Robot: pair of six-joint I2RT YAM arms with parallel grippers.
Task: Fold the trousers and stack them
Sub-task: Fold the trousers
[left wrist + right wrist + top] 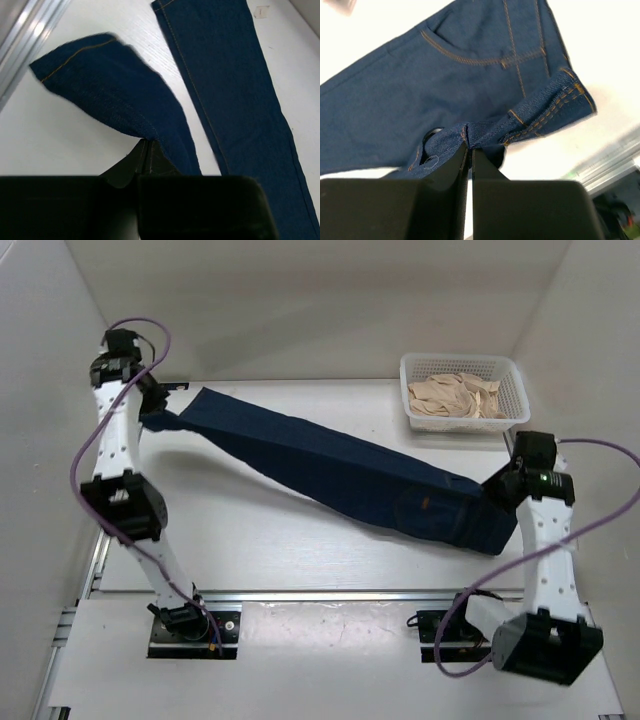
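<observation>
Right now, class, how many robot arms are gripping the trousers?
2. The left arm, jaws shut on the trousers at a leg end, far left of the table; the right arm, jaws shut on the waistband, at the right near the basket. Neither is hidden.

Overhead camera faces down; both wrist cameras sit close over trousers.

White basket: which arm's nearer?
Right. The right arm is just on the basket's near side, gripping the trousers at the waistband; the left arm is far across the table.
</observation>
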